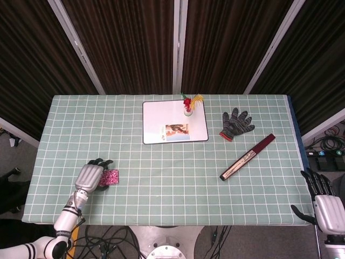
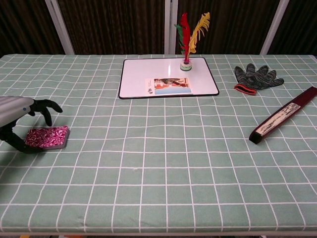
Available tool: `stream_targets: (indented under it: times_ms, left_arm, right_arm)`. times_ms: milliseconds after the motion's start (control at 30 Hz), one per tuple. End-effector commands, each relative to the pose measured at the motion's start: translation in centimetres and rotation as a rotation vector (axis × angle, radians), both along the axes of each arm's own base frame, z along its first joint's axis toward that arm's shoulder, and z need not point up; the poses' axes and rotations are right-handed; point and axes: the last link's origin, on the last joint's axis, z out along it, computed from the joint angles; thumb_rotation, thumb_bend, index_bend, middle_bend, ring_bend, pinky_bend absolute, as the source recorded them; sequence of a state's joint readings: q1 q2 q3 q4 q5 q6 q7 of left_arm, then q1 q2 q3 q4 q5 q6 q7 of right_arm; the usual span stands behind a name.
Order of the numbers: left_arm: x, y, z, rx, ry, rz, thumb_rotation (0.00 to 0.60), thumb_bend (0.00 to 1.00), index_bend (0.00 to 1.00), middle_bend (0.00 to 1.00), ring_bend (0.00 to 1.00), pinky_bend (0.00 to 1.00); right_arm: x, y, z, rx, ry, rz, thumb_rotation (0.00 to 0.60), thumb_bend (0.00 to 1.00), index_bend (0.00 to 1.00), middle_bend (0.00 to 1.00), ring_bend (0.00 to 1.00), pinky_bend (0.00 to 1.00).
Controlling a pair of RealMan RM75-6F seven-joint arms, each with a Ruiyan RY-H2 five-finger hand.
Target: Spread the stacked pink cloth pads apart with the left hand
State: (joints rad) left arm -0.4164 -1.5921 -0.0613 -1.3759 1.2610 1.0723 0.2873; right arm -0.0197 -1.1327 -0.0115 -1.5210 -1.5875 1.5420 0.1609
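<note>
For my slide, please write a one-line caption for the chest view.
Left hand poised with spread fingers around the stacked pink cloth pads on the checked tablecloth.

left hand arched over pink cloth pads, fingers spread | pads stacked flat on bench | whiteboard well apart

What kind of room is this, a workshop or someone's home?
Probably a robot test lab: dark pleated curtains close off the green checked tablecloth, loose cables lie on the floor, and a metal robot left hand hovers over stacked pink cloth pads.
</note>
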Motion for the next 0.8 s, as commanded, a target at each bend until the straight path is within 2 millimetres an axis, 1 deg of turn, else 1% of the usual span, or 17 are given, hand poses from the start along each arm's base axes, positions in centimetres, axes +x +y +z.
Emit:
stream_targets:
  times_ms: [33,200,667,800]
  left_arm:
    - [-0.06,0.01,-0.04,-0.002,0.000,0.004,0.600,0.17,0.21,0.36,0.19,0.26]
    - [-0.12,0.01,-0.04,0.000,-0.001,0.006,0.600,0.19,0.23,0.38,0.19,0.26]
    - [-0.33,-0.09,-0.29,-0.005,0.002,0.018,0.600,0.21,0.24,0.42,0.19,0.26]
    - [-0.38,-0.03,-0.29,0.000,0.000,0.020,0.600,0.22,0.24,0.43,0.20,0.26]
  right_arm:
    - [0.01,0.00,-0.04,0.003,0.001,-0.001,0.600,0.11,0.00,0.00,0.00,0.00]
    - [-0.05,-0.05,-0.05,0.003,0.001,-0.005,0.600,0.11,0.00,0.00,0.00,0.00]
    - [-0.38,-0.03,0.01,0.005,0.000,-0.018,0.600,0.11,0.00,0.00,0.00,0.00]
    - [-0.46,-0.06,0.01,0.006,0.001,-0.021,0.600,0.11,0.00,0.00,0.00,0.00]
